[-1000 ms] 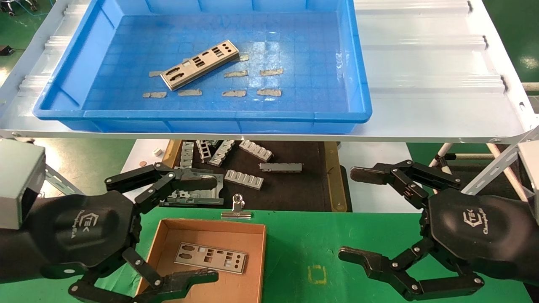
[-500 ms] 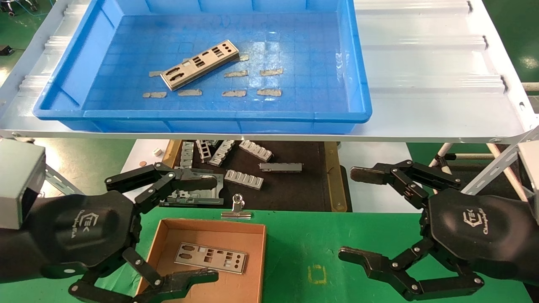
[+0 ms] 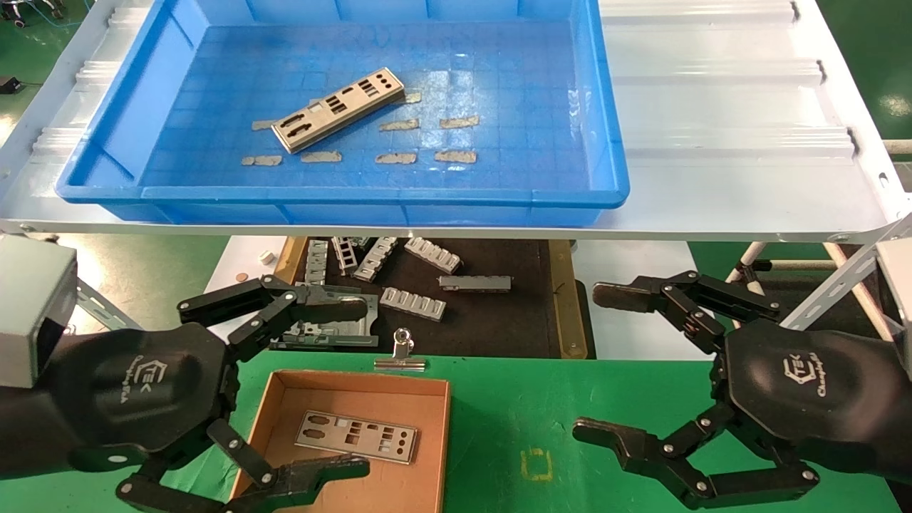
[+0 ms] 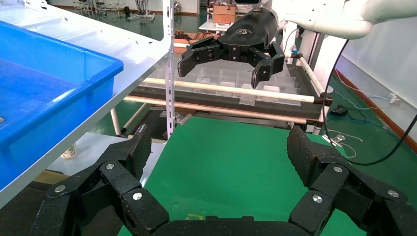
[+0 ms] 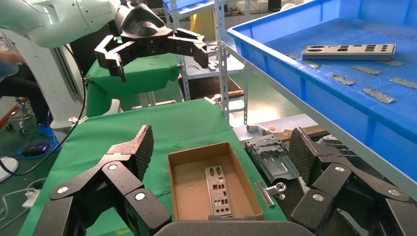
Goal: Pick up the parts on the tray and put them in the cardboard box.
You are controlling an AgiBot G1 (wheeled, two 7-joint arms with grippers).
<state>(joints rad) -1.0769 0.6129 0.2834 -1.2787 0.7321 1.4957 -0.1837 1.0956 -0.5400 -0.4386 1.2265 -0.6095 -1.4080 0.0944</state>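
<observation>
One silver punched plate [image 3: 339,109] lies askew in the blue tray [image 3: 370,196] on the upper shelf; it also shows in the right wrist view [image 5: 349,50]. Another plate [image 3: 356,436] lies flat in the brown cardboard box [image 3: 427,427] on the green table, seen too in the right wrist view [image 5: 218,189]. My left gripper [image 3: 342,388] is open and empty, hovering at the box's left side. My right gripper [image 3: 605,363] is open and empty over the green table to the right of the box.
Small grey tape scraps [image 3: 457,155] lie on the tray floor. Chunky grey ribbed brackets [image 3: 413,302] sit on a dark mat below the white shelf [image 3: 712,192]. A metal binder clip [image 3: 401,354] lies behind the box. A shelf leg [image 4: 169,73] stands near the table edge.
</observation>
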